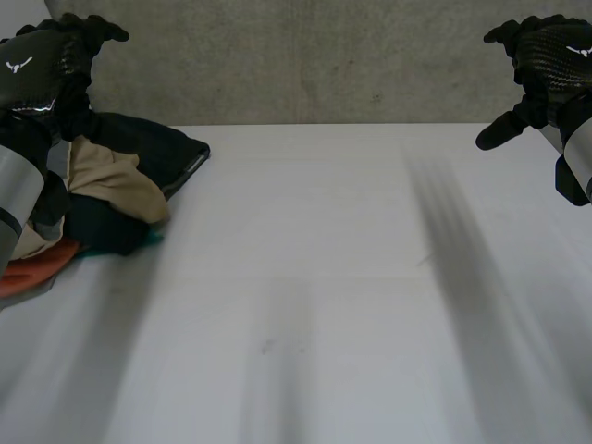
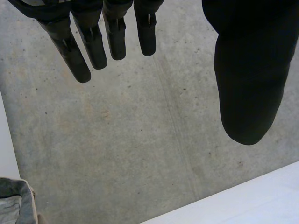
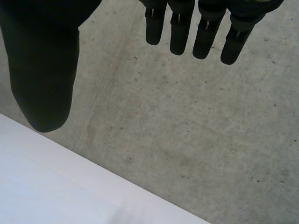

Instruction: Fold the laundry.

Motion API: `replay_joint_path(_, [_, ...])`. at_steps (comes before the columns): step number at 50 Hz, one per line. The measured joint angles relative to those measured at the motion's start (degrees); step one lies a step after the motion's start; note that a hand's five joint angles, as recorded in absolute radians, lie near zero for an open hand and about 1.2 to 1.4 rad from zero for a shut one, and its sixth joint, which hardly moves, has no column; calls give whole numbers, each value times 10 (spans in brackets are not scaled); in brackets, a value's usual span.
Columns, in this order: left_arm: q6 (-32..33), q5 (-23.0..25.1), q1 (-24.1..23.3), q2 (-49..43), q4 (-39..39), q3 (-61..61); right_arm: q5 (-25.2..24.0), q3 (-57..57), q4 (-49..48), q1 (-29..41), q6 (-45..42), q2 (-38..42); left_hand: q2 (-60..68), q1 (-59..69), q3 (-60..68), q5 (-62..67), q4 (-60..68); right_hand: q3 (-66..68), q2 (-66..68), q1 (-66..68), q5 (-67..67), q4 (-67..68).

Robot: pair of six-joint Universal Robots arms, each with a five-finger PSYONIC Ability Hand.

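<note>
— Laundry [image 1: 111, 185], working out from the left hand [image 1: 46, 65]?
— Held up at the far left corner of the bench [image 1: 324, 296], fingers [image 2: 112, 37] straight, thumb [image 2: 247, 84] wide apart, gripping nothing. Just beside and below it, heaped on the bench: dark piece [image 1: 162, 143] at the back, tan piece [image 1: 111, 180] on top, teal [image 1: 106, 231] below that, orange [image 1: 32, 268] nearest, partly behind the left arm [image 1: 14, 194].
— Folded at all?
— Crumpled, every piece, touching and overlapping.
— And the right hand [image 1: 546, 60]?
— Raised at the far right, well apart from the heap, likewise spread: fingers [image 3: 205, 32] straight, thumb [image 3: 42, 70] off to the side, clear of the bench. Beyond both hands, grey concrete [image 1: 324, 65].
</note>
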Motion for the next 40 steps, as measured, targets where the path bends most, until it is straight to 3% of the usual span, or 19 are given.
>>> replay_joint_path(4, [0,-1,0,0,0,0,0,0,0,0,0,0,-57,-65,-56,-55,-64,-55,-52,-47,-49,-54])
replay_joint_path(17, [2,-2,2,0,-1,1,0,0,0,0,-1,0,-58,-65,-56,-55,-65,-56,-52,-47,-49,-56])
replay_joint_path(21, [35,-15,21,-6,2,14,-2,0,0,0,-1,0,-58,-65,-56,-55,-65,-56,-52,-47,-49,-56])
replay_joint_path(27, [215,-74,102,-93,20,73,-5,0,0,1,-1,0,-58,-65,-56,-55,-65,-56,-52,-47,-49,-56])
replay_joint_path(34, [459,-110,142,-286,58,187,-6,0,1,2,-2,0,-58,-65,-56,-55,-65,-56,-52,-47,-49,-56])
replay_joint_path(40, [558,-105,168,-429,75,282,-6,1,2,3,-2,1,-58,-65,-57,-55,-65,-56,-52,-47,-49,-56])
